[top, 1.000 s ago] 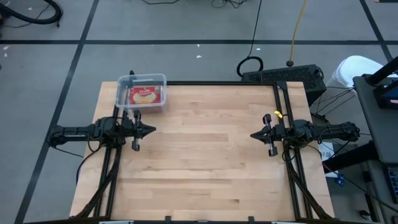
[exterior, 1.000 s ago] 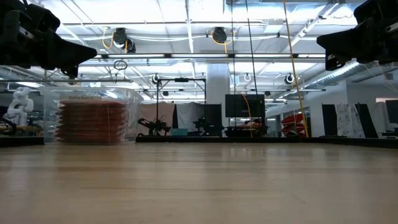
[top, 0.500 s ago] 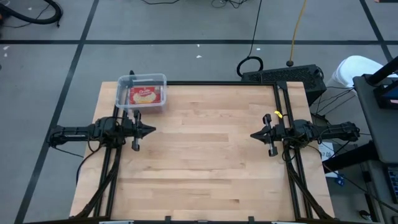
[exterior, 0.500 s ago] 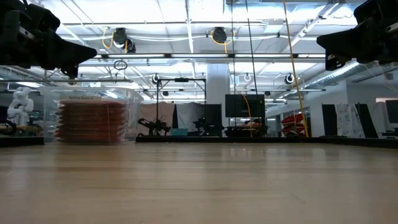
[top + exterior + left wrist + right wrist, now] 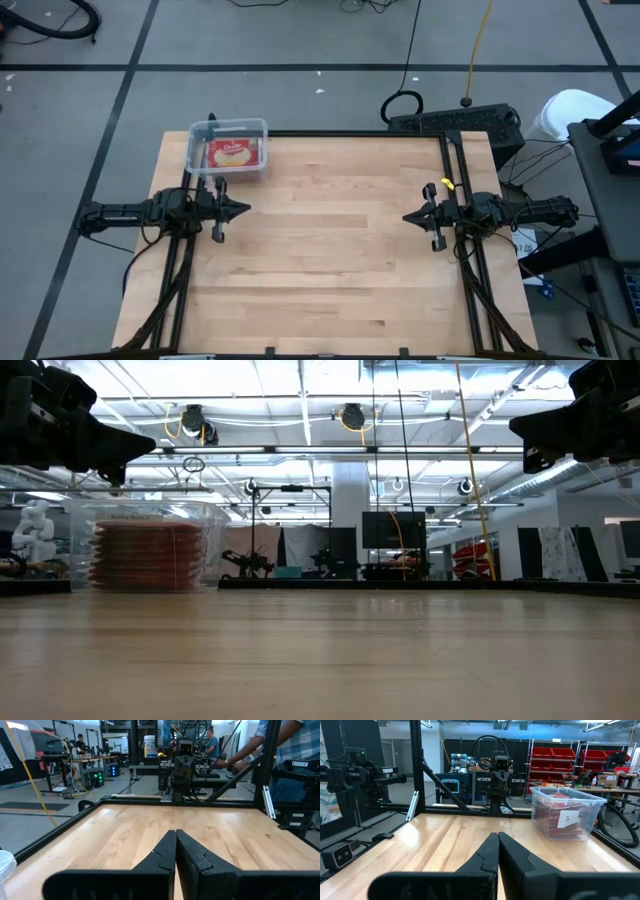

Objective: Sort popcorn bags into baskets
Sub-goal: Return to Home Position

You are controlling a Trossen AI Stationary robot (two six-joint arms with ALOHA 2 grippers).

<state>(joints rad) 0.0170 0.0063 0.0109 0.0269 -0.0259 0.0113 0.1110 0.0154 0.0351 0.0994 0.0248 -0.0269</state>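
A clear plastic basket (image 5: 228, 148) stands at the table's far left corner with a stack of red popcorn bags (image 5: 233, 153) lying flat inside it; the stack shows through the wall in the low view (image 5: 148, 555) and in the right wrist view (image 5: 560, 815). My left gripper (image 5: 246, 209) hovers above the table near its left edge, just in front of the basket, pointing level toward the right, shut and empty (image 5: 175, 834). My right gripper (image 5: 406, 217) hovers near the right edge, pointing level toward the left, shut and empty (image 5: 497, 836).
Bare wooden table top (image 5: 330, 250) lies between the two grippers. A black metal frame (image 5: 350, 133) runs along the table's edges. Beyond the table a person (image 5: 280, 745) stands on the right arm's side, and cables and a black box (image 5: 455, 122) lie on the floor.
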